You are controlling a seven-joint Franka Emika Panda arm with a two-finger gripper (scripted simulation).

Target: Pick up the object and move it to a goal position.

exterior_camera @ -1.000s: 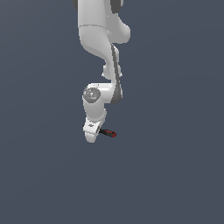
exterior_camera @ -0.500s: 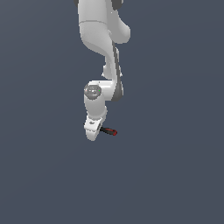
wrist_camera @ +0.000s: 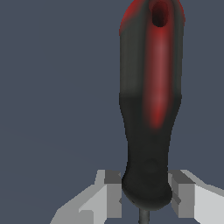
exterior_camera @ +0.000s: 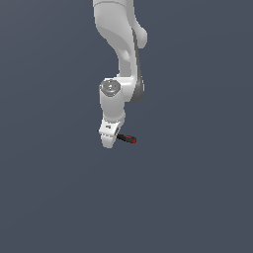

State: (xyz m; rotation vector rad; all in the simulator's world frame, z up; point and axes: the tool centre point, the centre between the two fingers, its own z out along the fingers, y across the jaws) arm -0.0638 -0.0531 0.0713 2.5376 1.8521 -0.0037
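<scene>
The screwdriver [exterior_camera: 128, 139] has a black handle with a red end. In the exterior view it sticks out sideways from my gripper [exterior_camera: 109, 140] toward the exterior view's right, held above the flat grey floor. In the wrist view the handle [wrist_camera: 148, 109] fills the picture, and my gripper [wrist_camera: 148, 197] is closed on its black end by the shaft. One grey finger pad [wrist_camera: 113, 192] sits on each side of it. Only a short stub of the thin metal shaft [wrist_camera: 143, 216] shows between the fingers. No goal marker is in view.
The plain dark grey floor [exterior_camera: 197, 197] stretches all around. The white arm [exterior_camera: 121, 59] comes down from the top of the exterior view to the gripper.
The gripper has risen a little with the screwdriver in it and shifted slightly toward the exterior view's right. The screwdriver keeps its sideways pose in the fingers.
</scene>
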